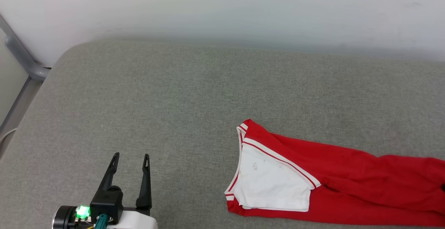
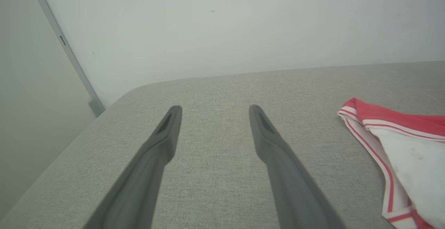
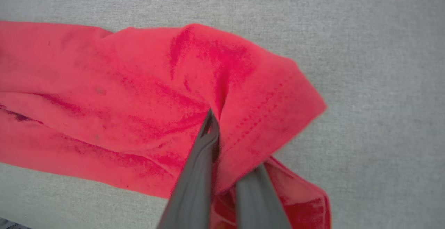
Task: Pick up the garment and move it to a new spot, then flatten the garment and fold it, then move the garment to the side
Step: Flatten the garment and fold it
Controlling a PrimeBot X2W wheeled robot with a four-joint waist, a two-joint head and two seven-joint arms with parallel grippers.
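The red shirt (image 1: 347, 180) lies stretched on the grey cushion (image 1: 174, 100). The right gripper (image 3: 213, 124) has its jaws closed on a fold of the shirt. Left of the shirt, well apart, the left gripper (image 1: 131, 156) holds its jaws wide open, empty.

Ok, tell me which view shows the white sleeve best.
Head view: the whole sleeve lies flat, striped trim plain. The left wrist view crops the sleeve at its right edge. The right wrist view gives red cloth shut in the right gripper.
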